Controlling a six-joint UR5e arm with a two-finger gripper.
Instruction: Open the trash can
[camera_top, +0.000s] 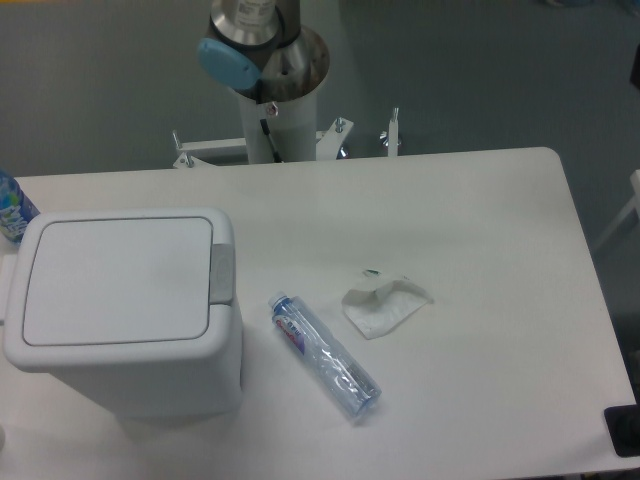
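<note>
Count on the counter (480, 200): one bin (120, 310), lid shut. One clear bottle (325, 356), lying flat just right of the bin. One crumpled tissue (385, 303), further right of the bin. One blue-labelled bottle (12, 208), partly cut off, behind the bin's left corner.

White trash can (120, 305) with grey tab (222, 273); clear bottle (325, 356), blue-red label; white counter (480, 220); my arm's blue cap (228, 62).
</note>
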